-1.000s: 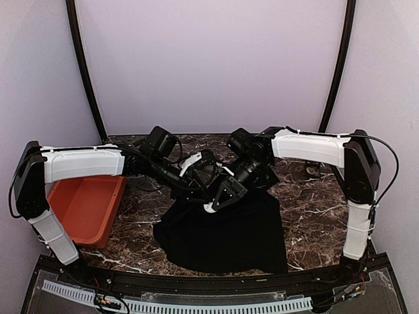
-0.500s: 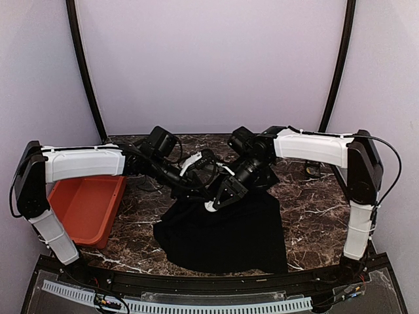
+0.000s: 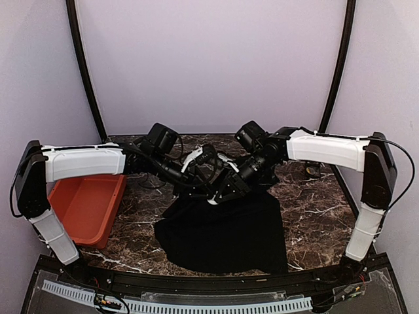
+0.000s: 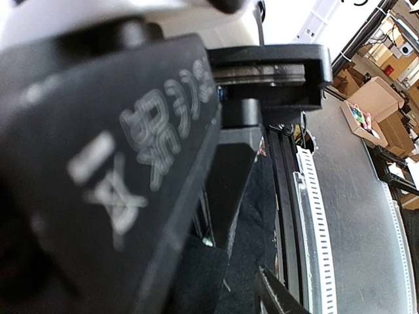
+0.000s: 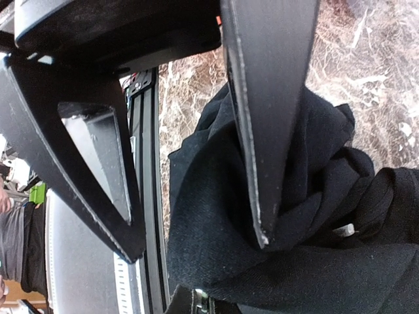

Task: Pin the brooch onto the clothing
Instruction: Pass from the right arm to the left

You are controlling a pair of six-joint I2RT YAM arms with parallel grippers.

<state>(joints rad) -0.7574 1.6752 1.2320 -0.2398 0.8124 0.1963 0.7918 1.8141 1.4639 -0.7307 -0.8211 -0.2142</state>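
The black clothing lies on the marble table, its far edge pulled up into a peak where both grippers meet. My right gripper is closed. In the right wrist view one of the left gripper's fingers presses into bunched black cloth. A small pale piece shows in the folds; I cannot tell if it is the brooch. My left gripper is right beside the right one. The right gripper's body blocks much of the left wrist view, where one fingertip, cloth, a pale speck, the front rail and the room beyond show.
An orange bin stands at the table's left side, under my left arm. A small dark object sits at the far right. The table's slotted front rail runs along the near edge.
My right arm has stretched out, its elbow swinging right, and its gripper has shifted slightly back. The left gripper has stayed beside it, and the cloth's far edge rides slightly higher.
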